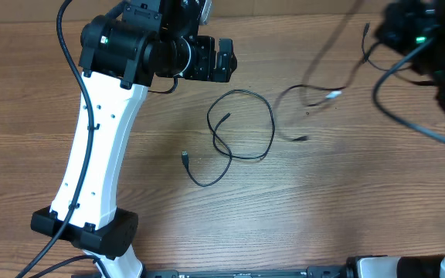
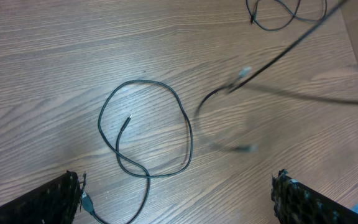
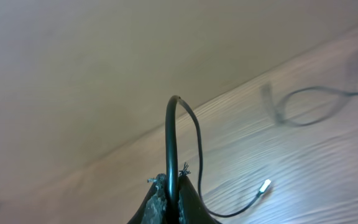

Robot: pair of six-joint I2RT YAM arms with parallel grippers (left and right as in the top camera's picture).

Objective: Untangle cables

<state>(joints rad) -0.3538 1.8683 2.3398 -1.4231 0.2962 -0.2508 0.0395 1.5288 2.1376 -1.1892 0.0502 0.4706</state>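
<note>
Overhead, looped cable (image 1: 273,127) lies on table (image 1: 346,201) near left arm (image 1: 103,147), second cable (image 1: 333,95) alongside

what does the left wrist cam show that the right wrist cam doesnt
Only left wrist: the left tool, wide open, with a looped cable lying flat ahead of it. Only right wrist: the right tool, shut on a lifted cable that arches up from its tips. Both: the wooden table, and a white-tipped plug, probably the same one in each.
</note>
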